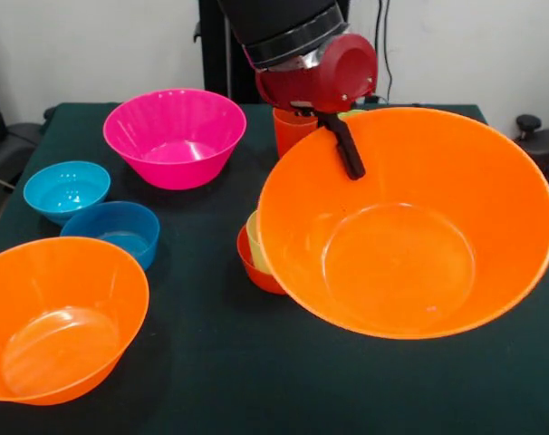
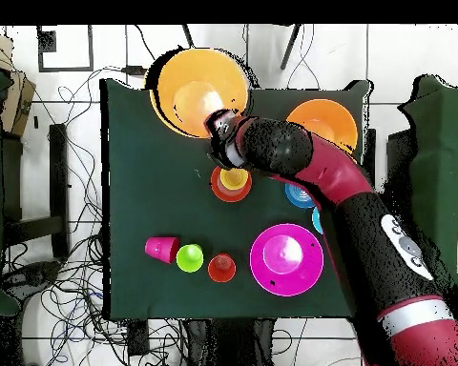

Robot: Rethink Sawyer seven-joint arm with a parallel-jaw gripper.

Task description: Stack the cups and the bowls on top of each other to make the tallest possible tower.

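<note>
My gripper is shut on the rim of a large orange bowl, holding it tilted above the table with its opening toward the front camera. In the overhead view the gripper holds that bowl at the table's far edge. A small red-orange bowl with the pale yellow cup in it sits just beside the held bowl, also in the overhead view. The second large orange bowl, the magenta bowl, the light blue bowl and the darker blue bowl rest apart on the table.
An orange cup stands behind the gripper. In the overhead view a red-pink cup lies on its side next to the lime green cup and the orange cup. The arm covers part of the blue bowls.
</note>
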